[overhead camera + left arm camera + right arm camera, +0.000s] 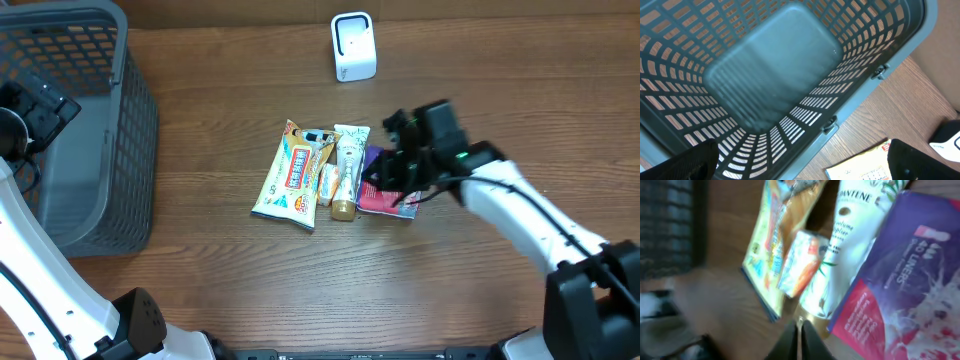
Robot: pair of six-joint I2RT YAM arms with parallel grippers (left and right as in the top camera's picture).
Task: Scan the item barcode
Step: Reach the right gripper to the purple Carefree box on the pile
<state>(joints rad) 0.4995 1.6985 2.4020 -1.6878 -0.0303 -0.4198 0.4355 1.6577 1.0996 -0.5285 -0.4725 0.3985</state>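
Observation:
Several items lie mid-table: a yellow snack bag (pixel 292 175), a small orange packet (pixel 326 182), a white Pantene tube (pixel 348 160) with a gold cap, and a purple-and-pink liners pack (pixel 388 200). No barcode shows on any of them. My right gripper (pixel 392 178) hovers over the liners pack (pixel 910 280). In the blurred right wrist view it (pixel 800 337) is shut with nothing between its fingers, tips just short of the tube's gold cap (pixel 812 317). My left gripper (pixel 38 110) hangs open (pixel 802 165) over the basket, holding nothing.
A grey slotted basket (pixel 75 150) fills the left side; its floor (pixel 770 70) is bare. A small white scanner-like box (pixel 353 46) stands at the back centre. Bare wood lies in front of the items and at the right.

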